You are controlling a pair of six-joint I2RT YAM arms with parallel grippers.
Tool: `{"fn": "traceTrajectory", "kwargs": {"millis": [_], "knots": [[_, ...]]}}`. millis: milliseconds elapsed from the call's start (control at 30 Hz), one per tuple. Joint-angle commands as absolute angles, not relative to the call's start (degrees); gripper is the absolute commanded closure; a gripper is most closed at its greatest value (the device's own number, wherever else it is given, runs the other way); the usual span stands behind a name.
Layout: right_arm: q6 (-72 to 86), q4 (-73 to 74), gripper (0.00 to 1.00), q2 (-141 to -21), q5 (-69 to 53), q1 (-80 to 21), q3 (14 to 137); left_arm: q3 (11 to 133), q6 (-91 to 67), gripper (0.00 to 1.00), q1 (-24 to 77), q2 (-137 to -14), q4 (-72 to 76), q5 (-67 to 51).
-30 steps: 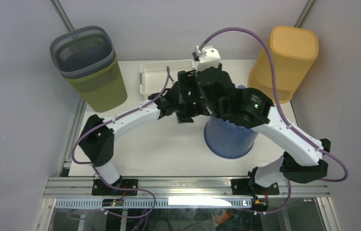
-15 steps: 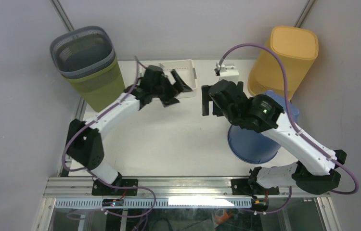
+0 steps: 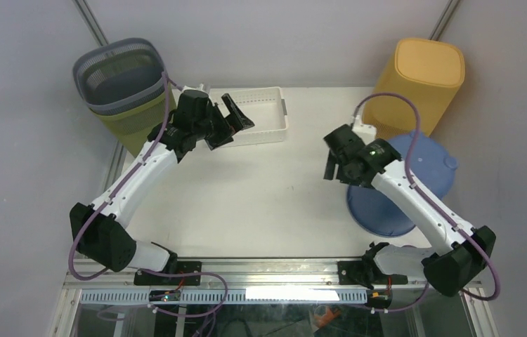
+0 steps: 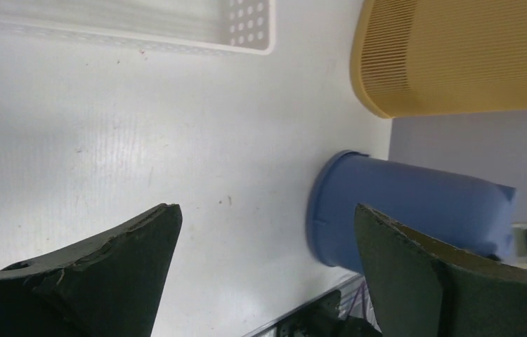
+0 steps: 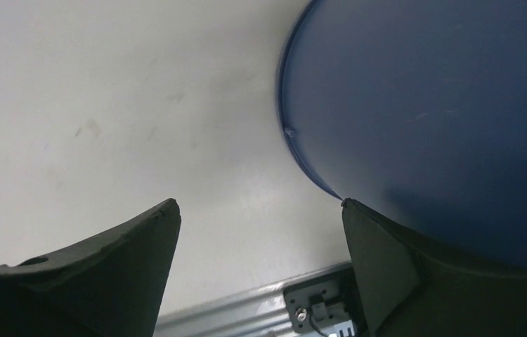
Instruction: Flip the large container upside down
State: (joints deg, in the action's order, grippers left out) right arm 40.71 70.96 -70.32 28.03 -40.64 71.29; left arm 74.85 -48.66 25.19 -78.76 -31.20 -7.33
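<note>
Large container (image 3: pixel 375 210) (blue) sits at right-centre of the top view, wide rim down on the table (image 3: pixel 261 203) and closed base up, so it looks flipped already, by my read. It's just below the yellow bin (image 3: pixel 419 84) and close to the table's right edge.

Left claw (image 3: pixel 228 125): wide open, nothing in it, hanging by the white basket (image 3: pixel 254 105) in the upper middle, well apart from the container. Right claw (image 3: pixel 330 165): also spread wide and empty, just left of the container. In the wrist view its right finger (image 5: pixel 415 281) sits next to the rim, and I can't tell whether they touch.

Risks from here:
- Right forearm crosses over the container in the top view. A low swing could clip the base, then tip it or shove it twd the right edge.
- A finger catching the rim could lift it & undo the flip.
- Left claw is near the basket wall, so a careless pull could drag the basket.
</note>
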Motion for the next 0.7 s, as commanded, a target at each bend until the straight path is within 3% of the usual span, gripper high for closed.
{"fn": "traceTrajectory", "kwargs": {"millis": [0, 200, 467, 667], "knots": [[34.8, 67.7, 0.11, -63.8, 35.4, -26.3, 70.0, 76.7, -44.9, 0.01, 25.6, -80.3, -32.1, -8.3], [31.3, 64.0, 0.15, -65.8, 27.2, -22.1, 72.4, 76.2, -43.6, 0.01, 25.7, -81.6, -32.0, -10.4], [30.7, 51.8, 0.15, -64.2, 14.5, -35.2, 68.8, 78.3, -37.7, 0.01, 26.7, -84.3, -34.1, -6.6], [32.0, 50.5, 0.15, -69.9, 14.0, -37.3, 66.8, 79.6, -31.9, 0.01, 27.2, -86.1, -38.5, 2.3]]}}
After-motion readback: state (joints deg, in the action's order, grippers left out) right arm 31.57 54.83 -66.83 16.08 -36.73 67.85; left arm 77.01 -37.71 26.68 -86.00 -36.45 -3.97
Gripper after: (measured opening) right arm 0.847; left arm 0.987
